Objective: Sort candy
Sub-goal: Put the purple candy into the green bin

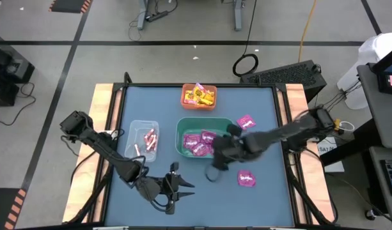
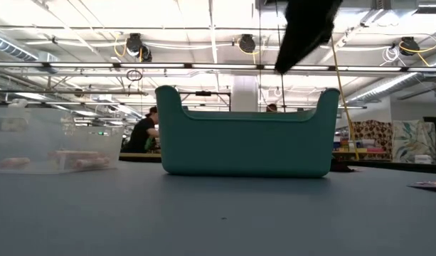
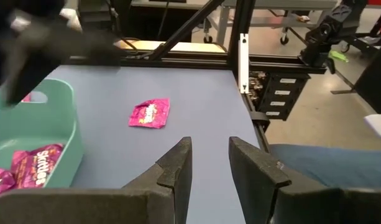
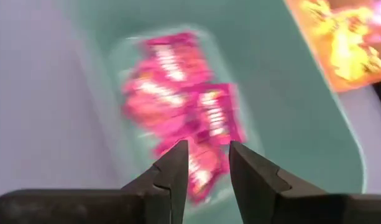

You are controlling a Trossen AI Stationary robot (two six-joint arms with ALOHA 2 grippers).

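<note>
My right claw point(image 4: 206, 163) hangs over the green bin point(image 1: 180, 133) in the middle of the blue surface point(image 1: 259, 105), fingers parted a little with nothing between them; straight below lies a heap of magenta-pink candy packets point(image 4: 184, 102) on the bin's floor. My left claw point(image 3: 209, 163) waits raised near the front edge of the surface, its fingers also slightly apart and holding nothing. Two more magenta packets lie loose on the surface: one point(image 1: 246, 121) just beyond the bin's right end, another point(image 1: 247, 178) nearer the front, to the right of the bin. The orange bin point(image 1: 199, 96) at the back edge holds the yellow packets point(image 1: 202, 96) with a few pink ones mixed in. The clear bin point(image 1: 143, 140), left of the green one, holds the thin pink-white sticks point(image 1: 149, 137). Seen from surface height, a person point(image 2: 142, 131) sits in the room beyond.
</note>
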